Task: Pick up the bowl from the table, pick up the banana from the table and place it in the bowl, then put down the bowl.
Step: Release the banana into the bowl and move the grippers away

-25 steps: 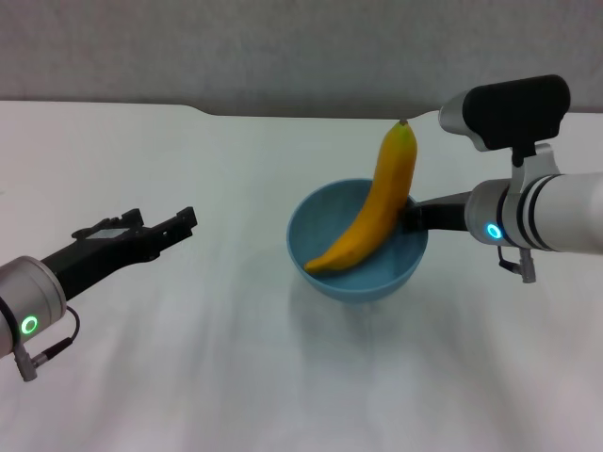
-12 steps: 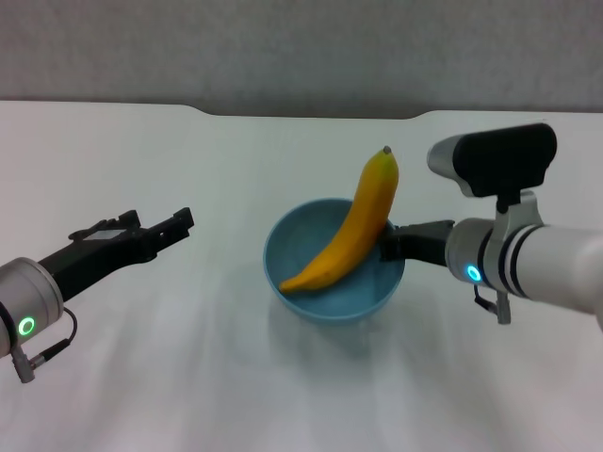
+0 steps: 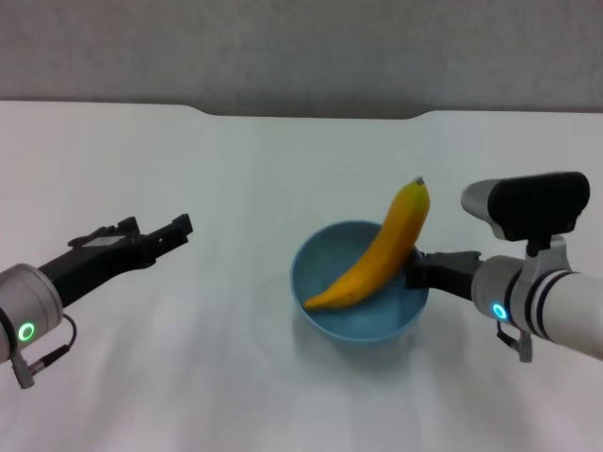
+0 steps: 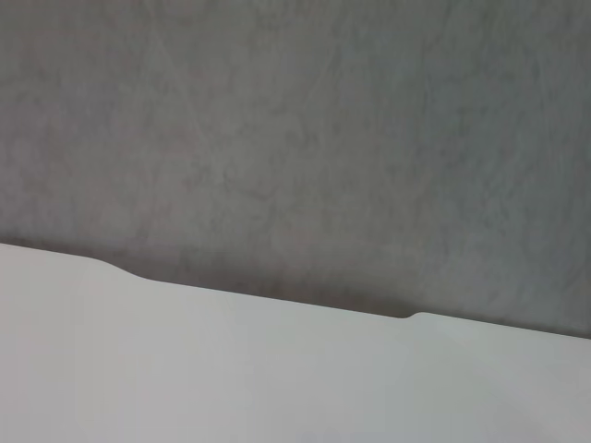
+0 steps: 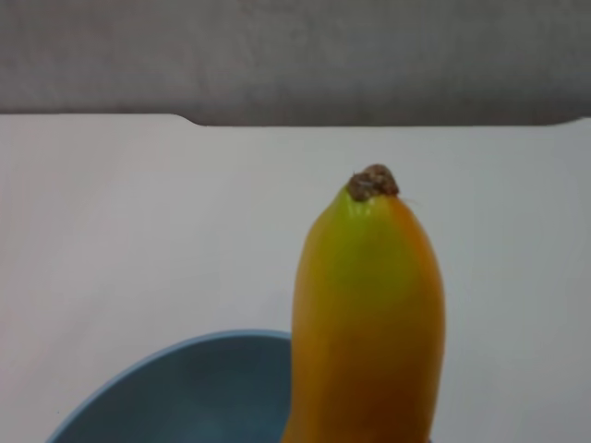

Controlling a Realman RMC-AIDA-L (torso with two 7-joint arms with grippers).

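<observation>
The light-blue bowl (image 3: 361, 315) is at the centre right of the white table (image 3: 236, 169). The yellow-orange banana (image 3: 377, 254) lies in it, its upper end leaning over the right rim. My right gripper (image 3: 415, 271) is shut on the bowl's right rim, just under the banana. I cannot tell whether the bowl rests on the table or hangs just above it. In the right wrist view the banana (image 5: 369, 314) stands close up, with the bowl's rim (image 5: 175, 360) below it. My left gripper (image 3: 155, 231) is open and empty, well left of the bowl.
The table's dark notched far edge (image 3: 311, 113) runs along the back, below a grey wall. The left wrist view shows only bare tabletop (image 4: 185, 369) and that wall.
My right gripper has carried the bowl with the banana down and toward me, first leftward, then back to the right. The left arm has barely moved.
</observation>
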